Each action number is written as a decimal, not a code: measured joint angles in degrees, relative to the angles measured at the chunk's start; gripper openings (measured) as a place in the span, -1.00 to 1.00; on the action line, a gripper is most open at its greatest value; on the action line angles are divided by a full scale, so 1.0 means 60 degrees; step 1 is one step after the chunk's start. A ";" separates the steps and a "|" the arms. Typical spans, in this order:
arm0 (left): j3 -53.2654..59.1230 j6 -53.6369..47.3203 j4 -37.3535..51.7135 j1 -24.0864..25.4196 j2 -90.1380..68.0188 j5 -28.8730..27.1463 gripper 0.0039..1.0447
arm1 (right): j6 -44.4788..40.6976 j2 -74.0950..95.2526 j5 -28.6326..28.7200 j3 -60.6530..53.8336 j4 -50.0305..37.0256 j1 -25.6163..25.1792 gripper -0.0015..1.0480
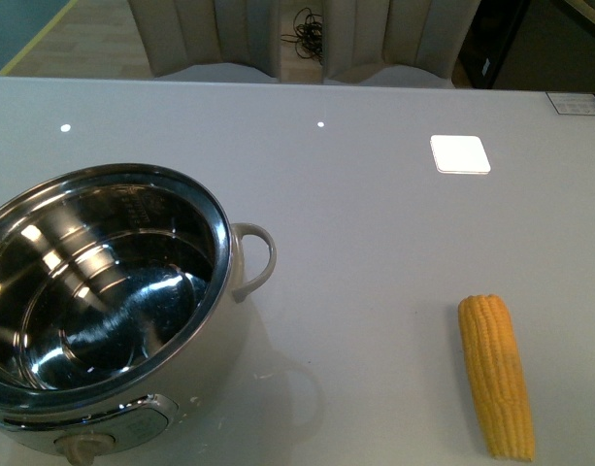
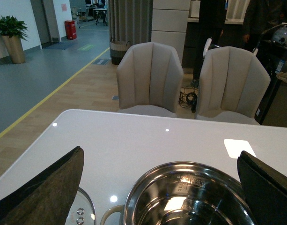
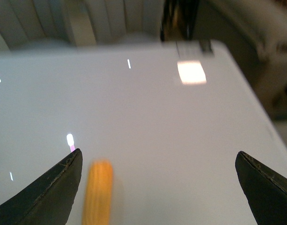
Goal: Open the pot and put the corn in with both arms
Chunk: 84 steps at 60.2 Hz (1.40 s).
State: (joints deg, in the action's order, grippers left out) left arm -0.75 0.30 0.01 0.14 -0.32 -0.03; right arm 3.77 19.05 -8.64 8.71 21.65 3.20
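The pot (image 1: 122, 172) sits in the lower left of the front view, already uncovered, its shiny steel inside bare and empty, its loop handle (image 1: 258, 258) pointing towards the middle of the frame. The corn (image 1: 497, 377) lies flat on the white table (image 1: 375, 223) in the lower right of that view, well apart from the pot, its length running away from the camera. Neither arm shows there. In the left wrist view the left gripper (image 2: 160, 152) is released, its two fingers (image 2: 49, 187) spread wide with nothing between them, pointing nearly level across the table towards the chairs; an edge of the glass lid (image 2: 84, 208) lies flat on the table just beside the pot, on its far side from the corn. The right wrist view is blurred, but the right gripper (image 3: 159, 153) is plainly released and empty too, with the corn (image 3: 97, 192) on the table near one finger (image 3: 59, 187), off-centre between the two. The opening step therefore looks done, and the step in hand is fetching the corn. The next move calls for centring the right gripper across the cob's middle, lowering to the table, clenching on it, then carrying it over the rim and tilting it in, since the cob looks nearly as long as the pot is wide
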 joint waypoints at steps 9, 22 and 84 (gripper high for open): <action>0.0000 0.0000 0.0000 0.0000 0.0000 0.0004 0.87 | 0.0175 0.1603 -0.0113 0.0036 -0.1217 0.0499 0.83; 0.0000 0.0000 0.0000 0.0000 0.0000 0.0000 0.87 | 0.0146 0.5730 0.0007 0.0455 -0.4411 0.1089 0.83; 0.0000 0.0000 0.0000 0.0000 0.0000 0.0000 0.87 | -0.0612 1.7475 0.0528 0.4579 -0.7850 0.1865 0.83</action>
State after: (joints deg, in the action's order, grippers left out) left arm -0.75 0.30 0.01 0.14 -0.32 -0.03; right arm 0.10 123.90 -5.48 36.18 -25.45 14.39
